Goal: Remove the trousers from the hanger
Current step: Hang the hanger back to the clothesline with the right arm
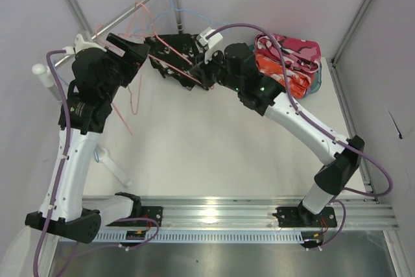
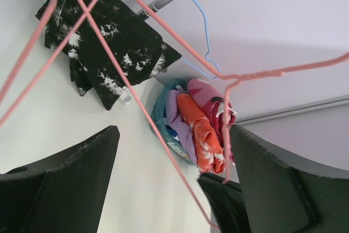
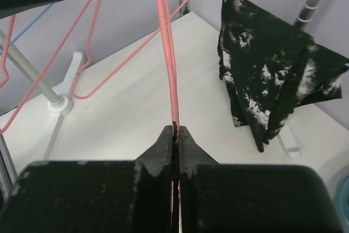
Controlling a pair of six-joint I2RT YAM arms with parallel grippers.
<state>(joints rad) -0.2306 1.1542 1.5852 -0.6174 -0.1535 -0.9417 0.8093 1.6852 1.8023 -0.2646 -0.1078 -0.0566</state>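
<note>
The black trousers with white speckles hang near the rack rail, and show in the left wrist view and the right wrist view under a blue hook. The other pairs, orange, lavender and pink-magenta, lie in a pile at the back right, also in the left wrist view. My right gripper is shut on a pink hanger wire, its tips pinching it. My left gripper is open, with a pink hanger wire running between its jaws.
A metal rack rail on white posts runs from the left to the back centre, with several pink hangers and a blue one on it. A white rack foot stands by the left arm. Walls close in the back and right.
</note>
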